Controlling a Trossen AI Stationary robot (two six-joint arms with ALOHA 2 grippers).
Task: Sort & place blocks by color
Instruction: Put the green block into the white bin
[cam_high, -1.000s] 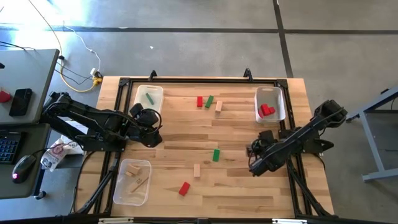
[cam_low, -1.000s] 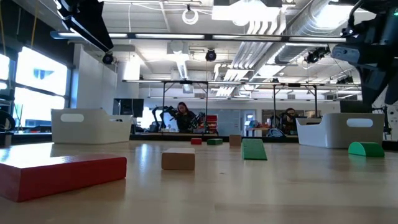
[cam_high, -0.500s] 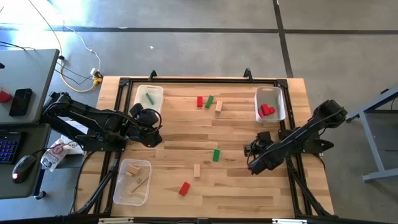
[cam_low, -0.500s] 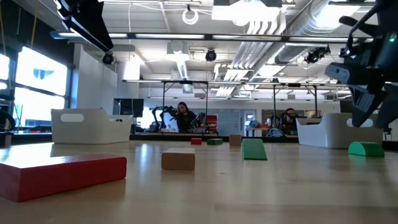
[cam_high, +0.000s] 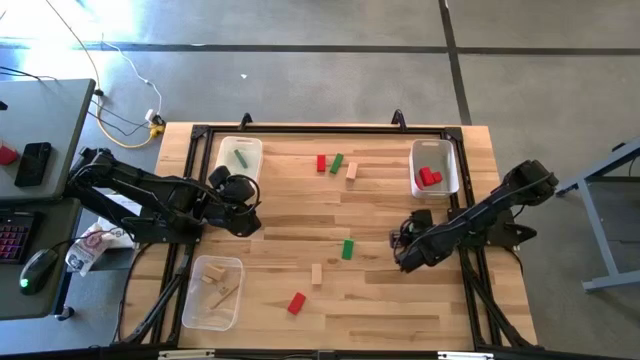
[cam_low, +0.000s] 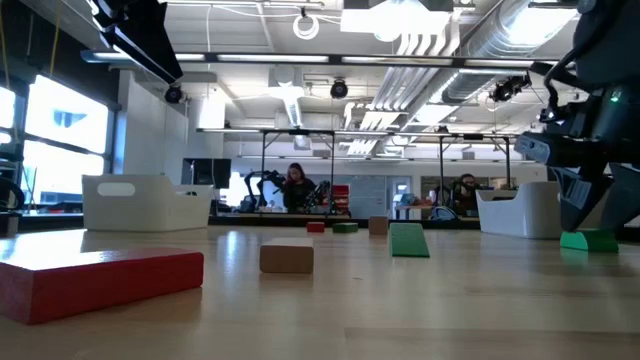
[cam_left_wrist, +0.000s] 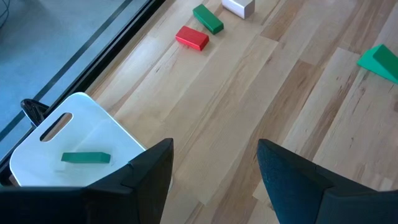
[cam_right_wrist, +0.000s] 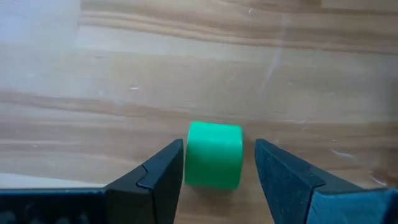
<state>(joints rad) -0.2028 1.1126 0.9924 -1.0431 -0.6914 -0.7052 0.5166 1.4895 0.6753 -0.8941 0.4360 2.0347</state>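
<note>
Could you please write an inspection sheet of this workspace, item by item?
Surface: wooden table, black frame.
Job's things: three bins; loose red, green and wooden blocks.
Clutter: nothing seen.
Grippers: right gripper open, low around a green block; left gripper open, waiting near the green-block bin.
Cables: white cables on the floor.
Surroundings: desk with phone, mouse; two people far behind.

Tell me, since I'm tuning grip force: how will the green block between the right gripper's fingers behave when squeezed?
The green block looks solid with square edges, so probably stiff. Its top looks rounded in the low view, so it might roll if tipped. The right gripper straddles it open; its smooth faces may be slightly slippery.
</note>
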